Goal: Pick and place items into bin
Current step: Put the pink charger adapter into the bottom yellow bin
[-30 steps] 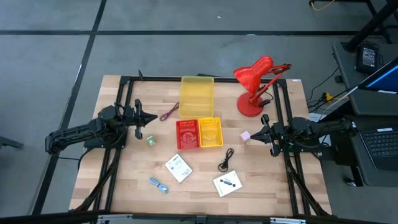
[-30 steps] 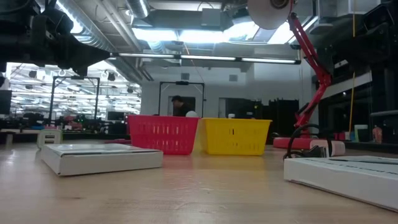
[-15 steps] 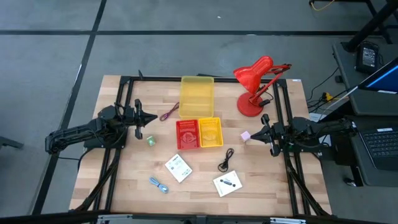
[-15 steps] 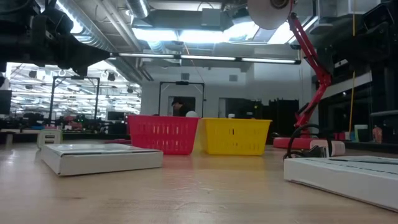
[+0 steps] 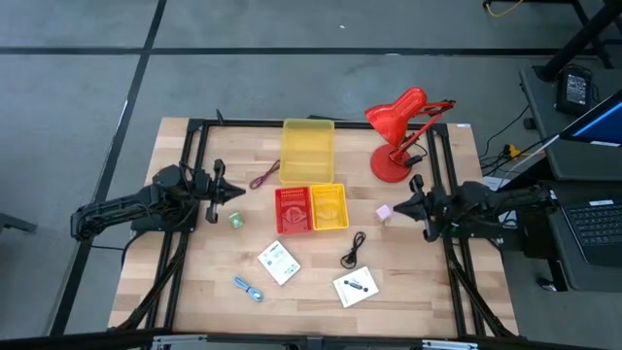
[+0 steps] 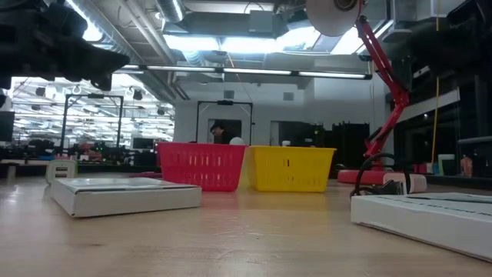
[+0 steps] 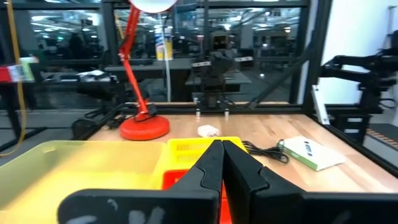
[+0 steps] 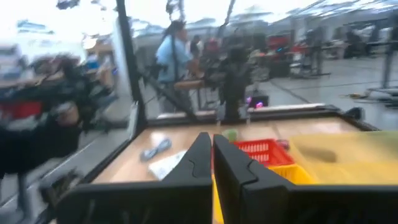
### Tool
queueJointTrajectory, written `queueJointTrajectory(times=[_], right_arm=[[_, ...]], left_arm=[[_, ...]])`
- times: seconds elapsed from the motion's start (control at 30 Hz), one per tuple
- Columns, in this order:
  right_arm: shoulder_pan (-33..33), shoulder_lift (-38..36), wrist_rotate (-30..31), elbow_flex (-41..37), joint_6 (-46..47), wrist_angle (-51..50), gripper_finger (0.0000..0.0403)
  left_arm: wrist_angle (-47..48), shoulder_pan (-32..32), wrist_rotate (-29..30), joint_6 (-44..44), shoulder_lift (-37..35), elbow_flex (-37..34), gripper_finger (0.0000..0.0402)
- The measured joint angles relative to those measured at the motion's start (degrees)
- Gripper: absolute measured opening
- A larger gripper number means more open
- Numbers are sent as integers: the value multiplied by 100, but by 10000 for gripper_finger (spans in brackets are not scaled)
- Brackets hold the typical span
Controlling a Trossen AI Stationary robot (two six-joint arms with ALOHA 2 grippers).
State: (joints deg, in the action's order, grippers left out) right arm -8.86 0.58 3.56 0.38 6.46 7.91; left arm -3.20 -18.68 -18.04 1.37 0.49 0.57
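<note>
Sitting side by side, red bin [image 5: 292, 210], yellow bin [image 5: 328, 206] (contents unclear), both grippers' fingers pressed together.

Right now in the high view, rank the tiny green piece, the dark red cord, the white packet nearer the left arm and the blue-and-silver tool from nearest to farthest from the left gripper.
From the left gripper, shut, left of the bins:
1. Dark red cord, toward the big yellow bin.
2. Tiny green piece, just below the fingertips in the picture.
3. White packet, down toward the table's middle front.
4. Blue-and-silver tool, near the front edge.
</note>
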Motion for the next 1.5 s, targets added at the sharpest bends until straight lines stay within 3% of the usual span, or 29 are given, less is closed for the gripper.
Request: queueJointTrajectory(times=[0.13,0.47,0.77,1.1,1.33,1.5], right_arm=[[2,2,443,-2,261,-6,0],[2,74,685,142,815,53,0],[2,1135,841,612,481,51,0],[4,3013,945,1596,206,-76,0],[4,4184,937,2600,346,-1568,0],[-2,4778,798,3106,388,-2371,0]], left_arm=[[0,0,-42,0,0,1,3],[-140,-2,99,-206,4,4,3],[-289,-4,390,-60,196,39,3],[-306,0,653,73,1790,613,3],[-461,0,651,-157,2870,938,3],[-895,0,646,-464,3229,964,3]])
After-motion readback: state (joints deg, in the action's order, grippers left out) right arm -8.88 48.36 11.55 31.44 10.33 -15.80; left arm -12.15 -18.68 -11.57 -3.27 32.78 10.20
